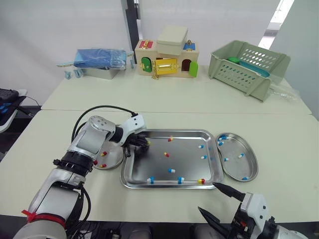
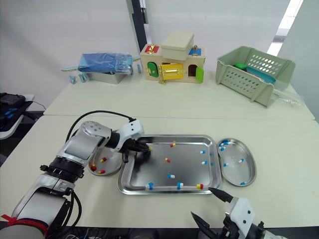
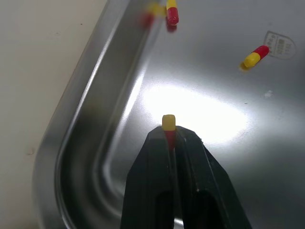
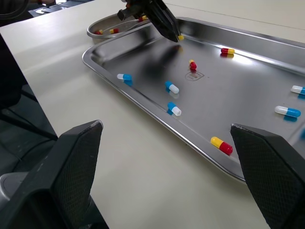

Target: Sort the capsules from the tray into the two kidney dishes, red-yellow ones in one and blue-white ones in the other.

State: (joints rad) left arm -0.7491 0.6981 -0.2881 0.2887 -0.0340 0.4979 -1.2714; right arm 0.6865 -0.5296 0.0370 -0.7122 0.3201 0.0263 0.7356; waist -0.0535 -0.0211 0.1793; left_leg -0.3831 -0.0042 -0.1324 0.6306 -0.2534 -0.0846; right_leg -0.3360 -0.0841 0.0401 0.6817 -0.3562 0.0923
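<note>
The left gripper [image 3: 169,136] pinches a red-yellow capsule [image 3: 168,123] at the tray's [image 1: 164,185] nine o'clock edge, likely bound for the adjoining dish [image 1: 115,158]. The right gripper [image 1: 208,197] gapes idle at five o'clock.

The tray [image 1: 187,162] sits between the left dish [image 1: 112,159] and the right dish [image 1: 237,167], with capsules [image 1: 171,171] lying in all 3.
</note>
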